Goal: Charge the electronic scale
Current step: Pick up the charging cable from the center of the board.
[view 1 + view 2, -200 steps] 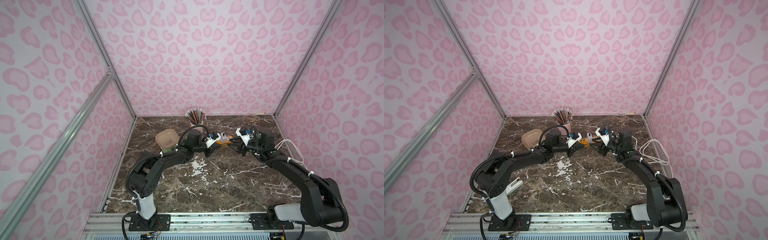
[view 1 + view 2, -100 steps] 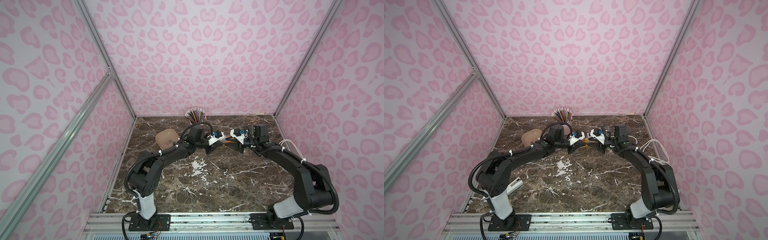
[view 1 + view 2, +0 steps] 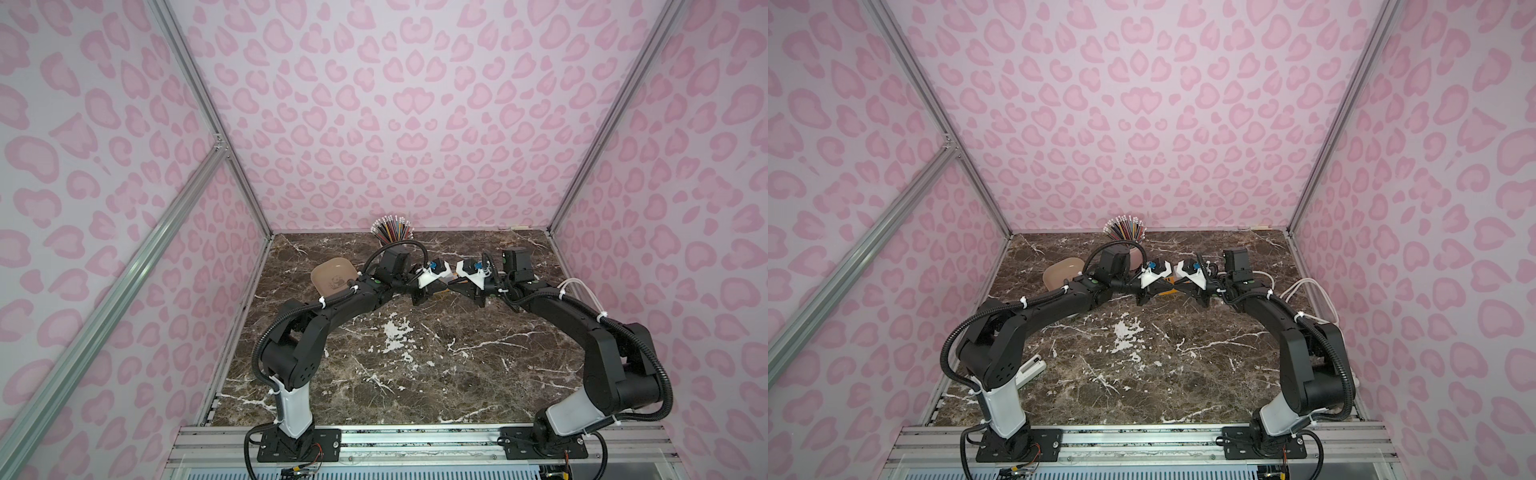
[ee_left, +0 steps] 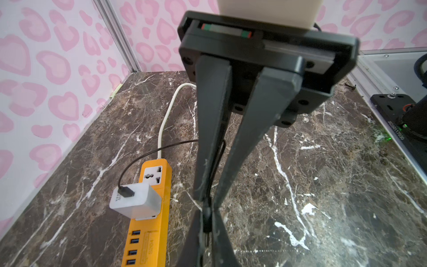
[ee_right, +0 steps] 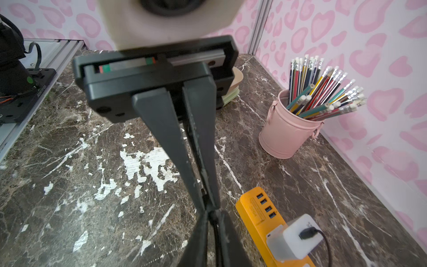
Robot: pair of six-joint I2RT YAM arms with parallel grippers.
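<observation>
Left gripper [image 4: 206,205] and right gripper [image 5: 209,205] met tip to tip, both clamped tight on the black charging cable [image 4: 138,157], while the electronic scale [image 3: 334,276] lay toward frame left in both top views, nearer the left one.

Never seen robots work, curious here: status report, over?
Left gripper and right gripper both shut on black cable, tip to tip. Electronic scale sits apart, not yet plugged. No obstacle seen.
</observation>
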